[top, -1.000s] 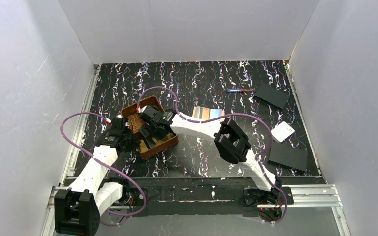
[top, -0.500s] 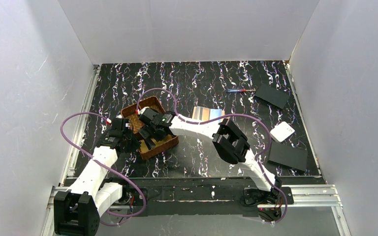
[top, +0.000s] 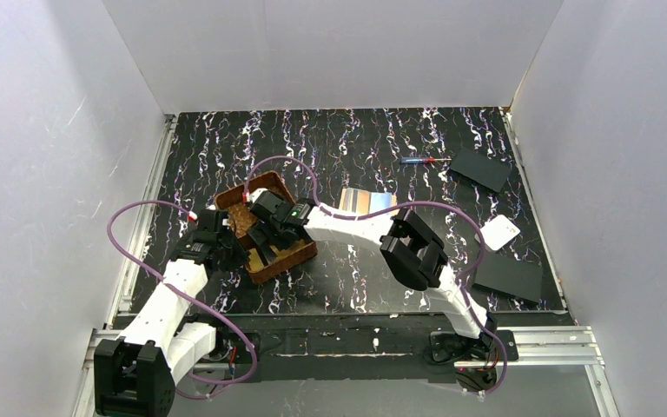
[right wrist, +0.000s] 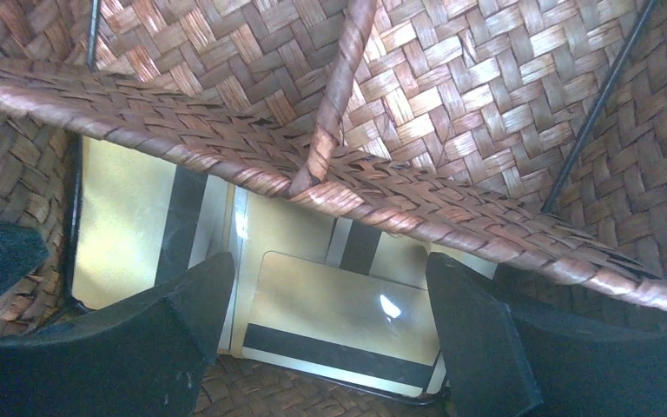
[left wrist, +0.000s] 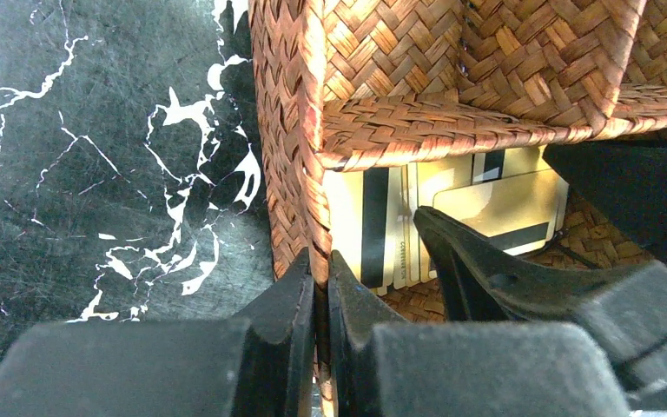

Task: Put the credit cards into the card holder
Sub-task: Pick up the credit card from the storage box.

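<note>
Several gold credit cards with black stripes lie overlapping in the near compartment of a brown woven tray. My right gripper is open, low inside that compartment, one finger on each side of the top card, which also shows in the left wrist view. My left gripper is shut on the tray's left wall. In the top view the left gripper sits at the tray's left and the right gripper over the tray. A flat beige, tan and bluish item, apparently the open card holder, lies right of the tray.
A white square box and a black plate lie at the right. Another black plate and a small pen-like tool lie at the back right. The tray's divider overhangs the cards. White walls surround the table.
The right arm has shifted only slightly over the tray. The left gripper keeps its hold on the tray's wall.
</note>
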Available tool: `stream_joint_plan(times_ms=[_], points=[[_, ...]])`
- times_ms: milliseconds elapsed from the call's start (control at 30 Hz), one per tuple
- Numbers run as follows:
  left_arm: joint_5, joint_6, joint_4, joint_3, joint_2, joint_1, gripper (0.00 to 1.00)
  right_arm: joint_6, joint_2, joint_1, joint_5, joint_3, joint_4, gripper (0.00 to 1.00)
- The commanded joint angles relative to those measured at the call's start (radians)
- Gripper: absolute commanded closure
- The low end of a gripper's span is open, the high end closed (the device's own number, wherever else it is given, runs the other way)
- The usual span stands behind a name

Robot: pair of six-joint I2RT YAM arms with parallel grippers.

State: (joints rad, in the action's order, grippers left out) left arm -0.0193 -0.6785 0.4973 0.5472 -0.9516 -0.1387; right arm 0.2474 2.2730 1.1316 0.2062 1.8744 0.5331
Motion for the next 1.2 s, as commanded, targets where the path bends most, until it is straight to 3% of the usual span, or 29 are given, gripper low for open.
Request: stream_joint_plan(times_ms=[0,267,700,933,1167], points=[[-0.052,-0.003,0.040,-0.007,0.024,0.011,1.00,-0.044,-0.062,-0.046,0.055,0.083,0.063,0.10],[-0.057,0.008,0.040,-0.004,0.021,0.011,1.00,0.001,-0.061,-0.056,0.105,0.088,0.120,0.14],[-0.052,0.017,0.034,0.009,0.001,0.011,1.00,0.057,-0.056,-0.056,0.030,-0.034,0.102,0.12],[-0.060,-0.079,0.049,0.018,-0.006,0.011,1.00,0.081,-0.022,-0.046,0.078,0.021,0.181,0.12],[-0.071,-0.194,0.096,0.060,-0.040,0.007,1.00,0.046,0.041,-0.004,0.108,0.181,0.251,0.15]])
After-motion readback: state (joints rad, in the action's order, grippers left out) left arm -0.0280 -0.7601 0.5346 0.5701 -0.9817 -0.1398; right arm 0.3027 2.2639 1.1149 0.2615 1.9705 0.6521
